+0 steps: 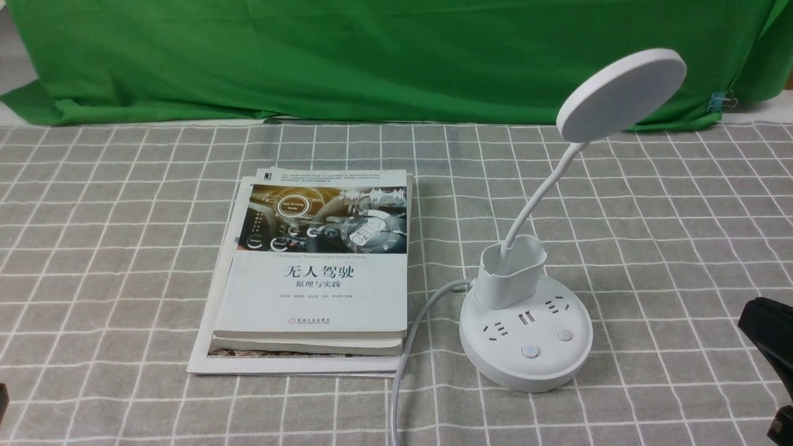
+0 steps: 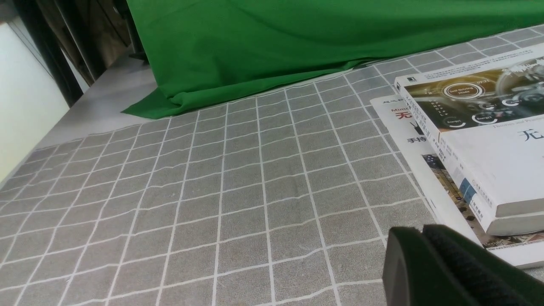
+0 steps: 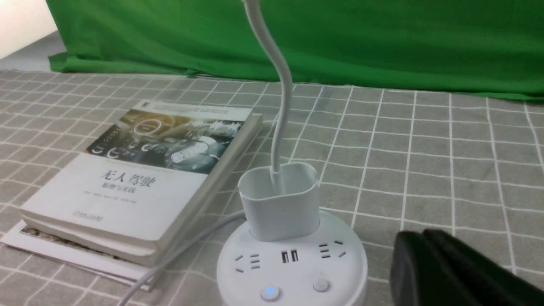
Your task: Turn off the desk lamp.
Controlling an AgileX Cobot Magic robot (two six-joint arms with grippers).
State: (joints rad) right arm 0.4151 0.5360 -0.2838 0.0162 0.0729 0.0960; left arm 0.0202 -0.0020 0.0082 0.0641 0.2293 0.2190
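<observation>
The white desk lamp (image 1: pixel 525 334) stands right of centre on the checked cloth. Its flat disc head (image 1: pixel 621 94) tilts up at the upper right on a thin neck rising from a small cup. Its round base (image 3: pixel 293 267) carries sockets, a blue-lit button (image 1: pixel 528 352) and a plain button (image 1: pixel 564 335). My right gripper (image 1: pixel 765 337) is shut and empty, to the right of the base and clear of it; it also shows in the right wrist view (image 3: pixel 418 244). My left gripper (image 2: pixel 418 231) is shut and empty, raised near the books.
Two stacked books (image 1: pixel 316 272) lie left of the lamp on a larger white booklet. The lamp's white cable (image 1: pixel 406 359) runs from the base to the table's front edge. A green cloth (image 1: pixel 372 56) hangs across the back.
</observation>
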